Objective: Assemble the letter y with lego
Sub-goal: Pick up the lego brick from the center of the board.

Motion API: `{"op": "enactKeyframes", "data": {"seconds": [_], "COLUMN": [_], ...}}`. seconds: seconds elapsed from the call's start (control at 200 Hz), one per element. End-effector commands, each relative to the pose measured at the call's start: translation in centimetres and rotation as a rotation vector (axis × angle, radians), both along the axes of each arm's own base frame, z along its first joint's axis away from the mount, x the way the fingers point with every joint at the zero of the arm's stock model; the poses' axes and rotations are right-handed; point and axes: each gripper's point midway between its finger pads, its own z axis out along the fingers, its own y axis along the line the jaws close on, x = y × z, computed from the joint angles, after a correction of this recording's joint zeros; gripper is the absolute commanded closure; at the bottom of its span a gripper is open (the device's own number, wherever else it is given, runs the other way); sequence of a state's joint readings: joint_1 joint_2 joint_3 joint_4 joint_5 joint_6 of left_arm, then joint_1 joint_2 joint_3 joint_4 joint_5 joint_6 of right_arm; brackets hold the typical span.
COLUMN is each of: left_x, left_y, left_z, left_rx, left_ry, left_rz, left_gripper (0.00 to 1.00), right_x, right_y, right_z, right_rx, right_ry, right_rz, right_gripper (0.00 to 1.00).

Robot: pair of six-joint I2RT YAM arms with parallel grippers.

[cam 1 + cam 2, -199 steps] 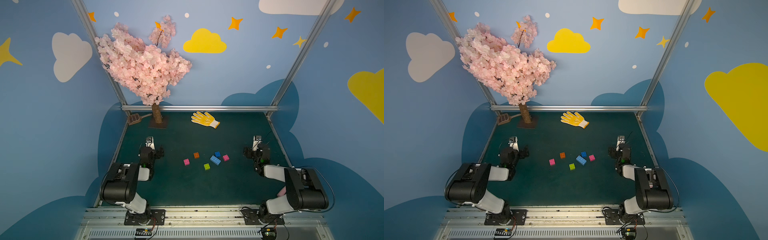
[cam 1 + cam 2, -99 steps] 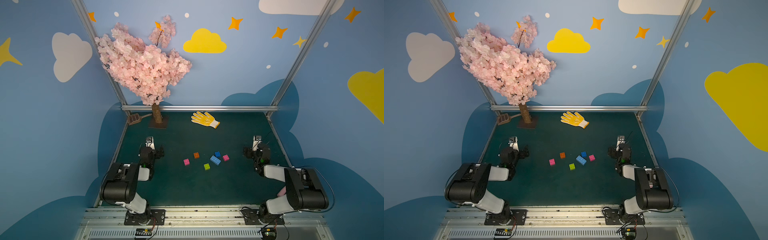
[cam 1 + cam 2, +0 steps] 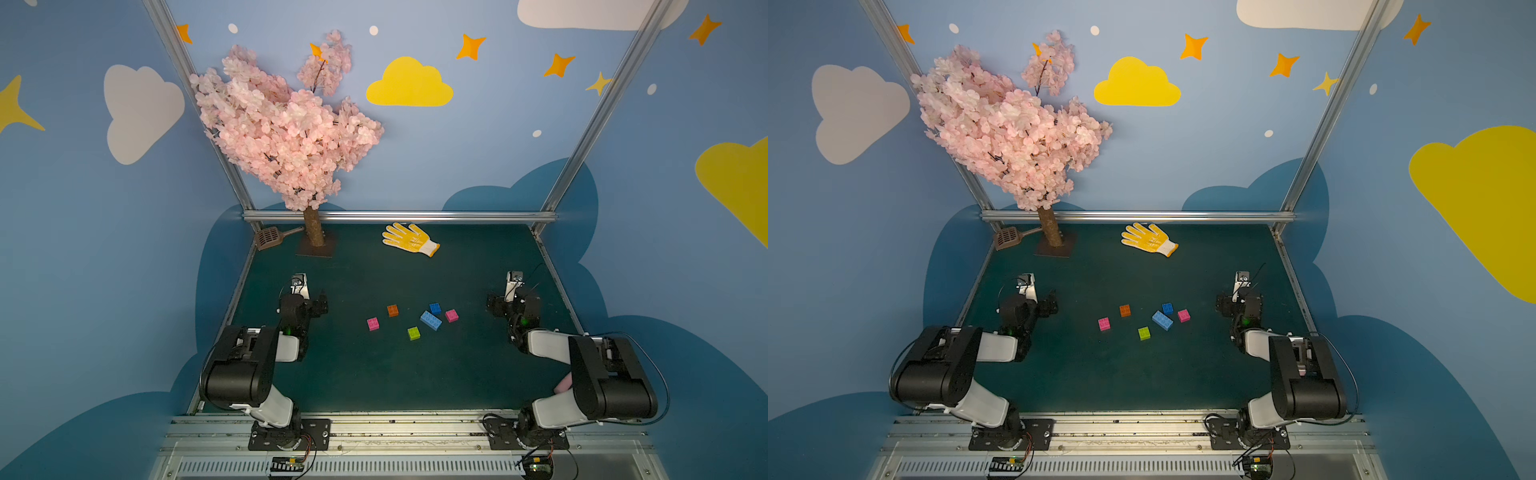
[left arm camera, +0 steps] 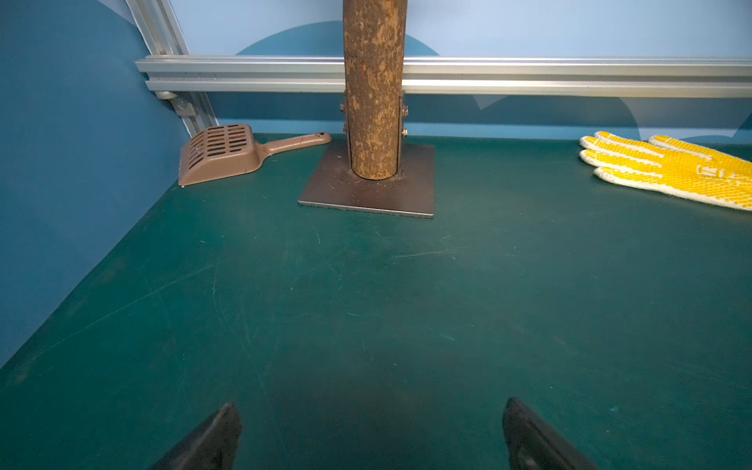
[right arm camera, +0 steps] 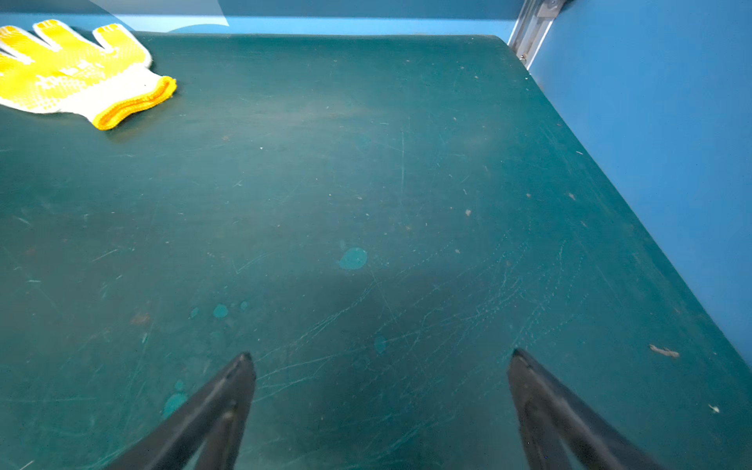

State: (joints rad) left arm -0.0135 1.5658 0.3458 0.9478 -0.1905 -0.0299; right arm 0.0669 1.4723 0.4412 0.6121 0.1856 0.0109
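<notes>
Lego (image 3: 413, 333): six loose bricks, none joined, on the mat (image 3: 374, 374), robot-side of the glove (image 3: 409, 239). The light-blue brick (image 3: 431, 321) lies with its long axis diagonal. Arms are folded low. Left gripper (image 4: 371, 405) and right gripper (image 5: 380, 354) point glove-ward, jaws spread, empty. The other bricks are two pink, one orange, one lime and one blue.

Yellow glove (image 4: 667, 171) partly beyond left wrist view's edge

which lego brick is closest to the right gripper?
The pink brick at the cluster's right end, just right of the dark blue brick. The other pink brick sits at the left end, farthest from the right gripper.
</notes>
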Motion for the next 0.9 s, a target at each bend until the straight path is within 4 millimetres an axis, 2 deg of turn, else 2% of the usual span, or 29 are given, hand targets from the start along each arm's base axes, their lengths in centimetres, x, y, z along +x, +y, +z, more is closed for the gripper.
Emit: {"op": "enactKeyframes", "data": {"seconds": [0.0,0.15,0.285,0.36,0.42,0.501,0.536,0.551,0.601,0.681,0.796,0.896], "left_x": [-0.2,0.5,0.8,0.7,0.4,-0.1,-0.4,-0.5,-0.7,-1.0,-1.7,-2.5], "left_y": [0.2,-1.2,-3.2,-3.9,-4.4,-5.0,-4.9,-4.7,-4.4,-5.2,-6.3,-7.2], "left_z": [2.0,3.9,7.1,8.8,9.9,11.0,11.2,11.3,11.7,12.6,13.1,12.4], "left_rx": [0.022,0.082,0.082,0.079,0.055,0.03,0.016,0.008,-0.022,-0.032,-0.077,-0.097], "left_ry": [-0.042,0.006,0.017,0.027,0.049,0.088,0.116,0.13,0.183,0.241,0.316,0.4], "left_rz": [0.02,-0.021,-0.091,-0.102,-0.109,-0.108,-0.088,-0.074,-0.041,-0.066,-0.098,-0.149], "left_gripper": [0.0,0.0,0.0,0.0,0.0,0.0,0.0,0.0,0.0,0.0,0.0,0.0], "right_x": [0.3,0.2,0.4,0.9,1.1,1.1,1.0,1.3,1.4,1.3,1.0,0.3], "right_y": [-0.6,-0.4,-0.3,-0.1,0.5,2.9,3.2,3.5,4.4,6.5,10.5,14.9], "right_z": [1.5,1.5,1.5,3.2,4.0,5.0,5.2,6.0,6.7,7.4,7.7,7.6], "right_rx": [0.008,-0.003,0.009,0.01,0.023,0.049,0.063,0.069,0.083,0.108,0.15,0.18], "right_ry": [-0.031,-0.032,-0.022,-0.073,-0.05,0.034,0.069,0.066,0.079,0.121,0.211,0.321], "right_rz": [-0.041,-0.039,-0.025,-0.021,0.011,0.14,0.137,0.138,0.143,0.172,0.237,0.33], "right_gripper": [0.04,0.06,0.05,0.05,0.05,0.06,0.07,0.08,0.09,0.12,0.18,0.25]}}
